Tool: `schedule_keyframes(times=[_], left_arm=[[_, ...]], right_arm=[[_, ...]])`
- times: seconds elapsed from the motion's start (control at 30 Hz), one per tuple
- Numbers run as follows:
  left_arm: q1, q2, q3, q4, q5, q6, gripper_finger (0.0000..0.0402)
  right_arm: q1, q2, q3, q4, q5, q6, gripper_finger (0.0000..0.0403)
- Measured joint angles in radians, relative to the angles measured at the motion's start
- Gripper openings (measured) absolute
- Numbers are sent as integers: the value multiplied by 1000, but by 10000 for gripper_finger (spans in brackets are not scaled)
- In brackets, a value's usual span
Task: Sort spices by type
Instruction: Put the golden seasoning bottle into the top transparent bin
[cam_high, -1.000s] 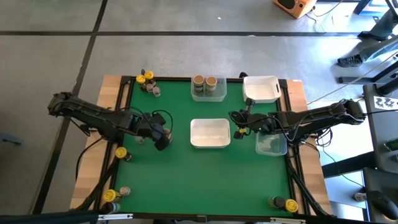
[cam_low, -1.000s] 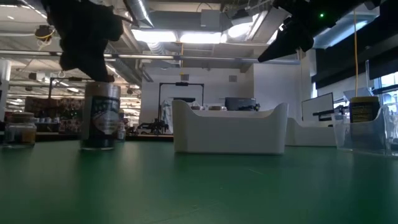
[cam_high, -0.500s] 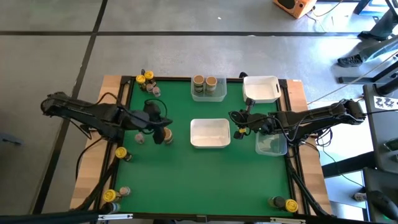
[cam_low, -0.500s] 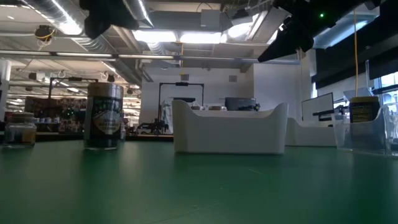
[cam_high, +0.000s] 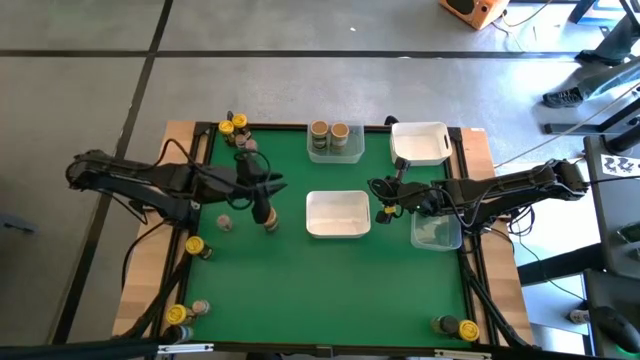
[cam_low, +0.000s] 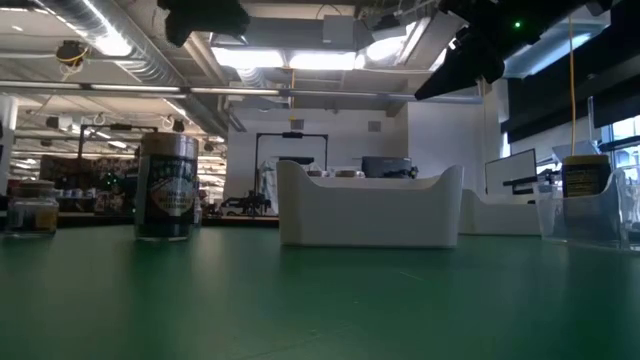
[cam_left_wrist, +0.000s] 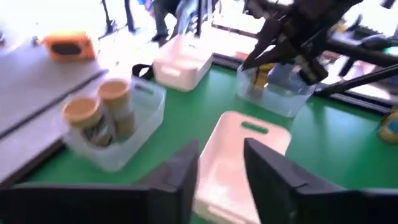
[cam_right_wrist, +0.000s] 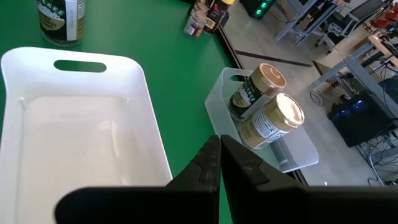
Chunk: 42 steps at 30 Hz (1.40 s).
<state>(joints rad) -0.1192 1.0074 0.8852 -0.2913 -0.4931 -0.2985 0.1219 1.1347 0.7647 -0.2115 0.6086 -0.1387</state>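
Sorting looks barely begun to me: two jars (cam_high: 329, 131) sit in the clear tray (cam_high: 336, 150) behind the empty white tray (cam_high: 338, 214), others wait around it, my left gripper (cam_high: 262, 197) hangs parted and empty, right gripper (cam_high: 383, 189) clenched empty.

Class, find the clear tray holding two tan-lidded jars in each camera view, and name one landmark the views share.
High view: clear tray at the table's far edge, centre.
Low view: not visible.
Left wrist view: left of frame.
Right wrist view: right of centre.
Shared landmark: the white handled tray mid-table.
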Motion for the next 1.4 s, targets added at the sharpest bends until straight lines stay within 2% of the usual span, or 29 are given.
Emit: schedule_keyframes(times=[0.23, 0.4, 0.83, 1.3, 1.4], left_arm=[[-22, 8, 2, 62, 2, 119, 249], [-46, 7, 2, 38, 1, 162, 291], [-148, 27, 21, -387, 15, -122, 296], [-151, 210, 21, -431, 23, -271, 296], [-150, 244, 21, -435, 62, -309, 296]], right_arm=[[0, 0, 0, 1, 0, 0, 14], [0, 0, 0, 0, 0, 0, 14], [0, 0, 0, 0, 0, -1, 14], [0, 0, 0, 1, 0, -1, 14], [0, 0, 0, 1, 0, -1, 14]])
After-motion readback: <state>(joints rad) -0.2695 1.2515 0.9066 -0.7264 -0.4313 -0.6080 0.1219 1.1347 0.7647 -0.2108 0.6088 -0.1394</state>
